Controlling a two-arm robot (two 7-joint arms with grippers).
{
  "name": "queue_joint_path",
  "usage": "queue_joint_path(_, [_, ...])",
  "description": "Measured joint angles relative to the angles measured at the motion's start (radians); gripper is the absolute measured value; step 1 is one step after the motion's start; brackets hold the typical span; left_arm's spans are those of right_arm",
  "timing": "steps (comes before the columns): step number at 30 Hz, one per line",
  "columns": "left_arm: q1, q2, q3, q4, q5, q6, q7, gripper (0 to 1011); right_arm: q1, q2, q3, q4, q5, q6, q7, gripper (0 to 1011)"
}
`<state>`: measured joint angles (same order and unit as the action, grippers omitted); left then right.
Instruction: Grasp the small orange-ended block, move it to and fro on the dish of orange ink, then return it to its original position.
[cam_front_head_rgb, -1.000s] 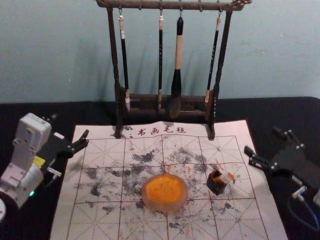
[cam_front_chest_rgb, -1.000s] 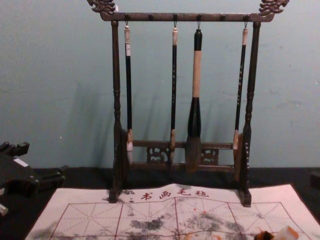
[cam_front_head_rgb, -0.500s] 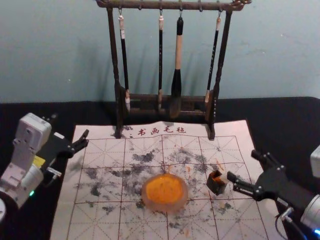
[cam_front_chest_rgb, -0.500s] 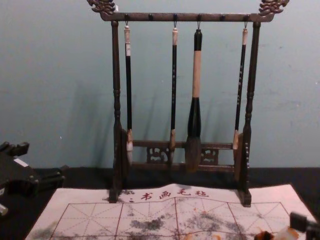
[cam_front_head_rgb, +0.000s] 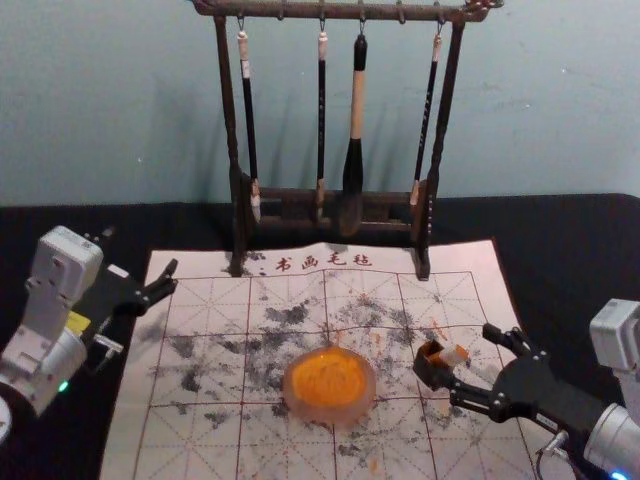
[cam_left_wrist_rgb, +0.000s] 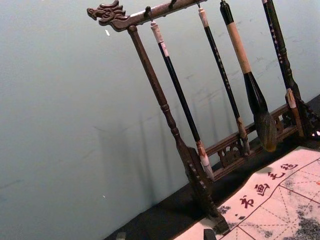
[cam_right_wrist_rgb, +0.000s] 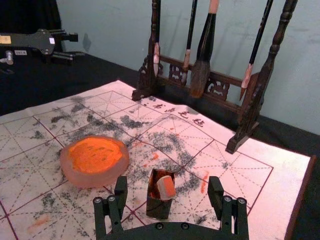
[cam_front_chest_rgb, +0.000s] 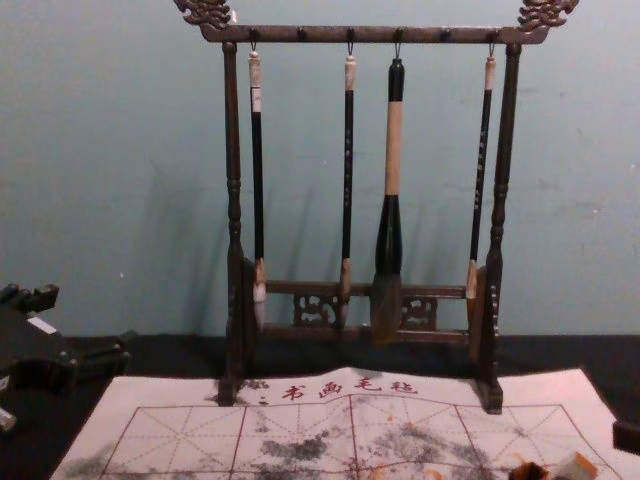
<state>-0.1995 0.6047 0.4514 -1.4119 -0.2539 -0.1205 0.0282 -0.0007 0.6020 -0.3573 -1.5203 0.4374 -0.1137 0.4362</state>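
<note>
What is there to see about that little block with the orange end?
The block is small and stubby, with pale sides and a flat orange end that looks ink-stained. What it is made of, I cannot tell. It sits tilted in the mouth of a dark, square box, its orange end poking out over the rim; its lower part is hidden inside. The right gripper has its open fingers on either side, not touching it.

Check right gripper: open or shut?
Right gripper: open. Right wrist view shows its fingers apart, the dark box and orange-ended block seen between them, not clamped.
</note>
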Motion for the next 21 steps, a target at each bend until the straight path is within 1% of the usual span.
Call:
queue_joint_path(9, [0.0,0.0,0.0,0.0,0.0,0.0,0.0,1001,0.011,-0.02,0.006,0.027,-0.02,0.014,0.013,1002])
queue_joint_path(21, [0.0,0.0,0.0,0.0,0.0,0.0,0.0,1002,0.013,-0.043,0.032,0.043,-0.037,0.023,0.033,1002])
